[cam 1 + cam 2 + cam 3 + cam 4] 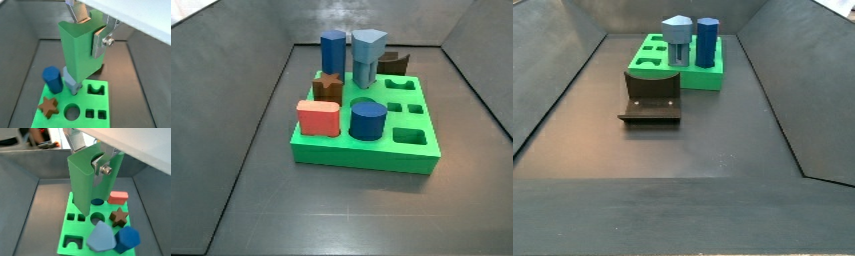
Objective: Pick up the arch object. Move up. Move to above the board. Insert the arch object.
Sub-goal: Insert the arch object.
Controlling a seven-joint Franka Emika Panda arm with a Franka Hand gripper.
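**Ops:** What's the room like?

**Me:** I see a grey bin (231,150) with sloping walls. In both side views the board (358,155) lies toward its far end, with mostly bare floor round it. The fixture (651,100) stands just on the near side of the board in a side view. The walls are well apart from everything.

**Ops:** And what's on the board?

**Me:** A tall blue peg (333,50) and a grey peg (368,55) stand at the far edge. The red cube (318,117) and the star (329,85) sit lower. The two tall pegs are the only things I'd worry about clipping.

**Ops:** Where's the arch?

**Me:** The arch (80,50) hangs upright over the board in both wrist views. The gripper (90,30) is clenched on it, with one finger in its curved hollow and the other (100,41) flat against the opposite face near its upper end. Neither side view shows the gripper or the arch, so I take them to be above those frames.

**Ops:** How will it handle?

**Me:** I'd say stiff, light and smooth-faced. This grip suits it, though it could slide if I push down on a misaligned fit.

**Ops:** The target?

**Me:** The arch hole (97,90) is open. It has bare board around it and the grey peg near by.
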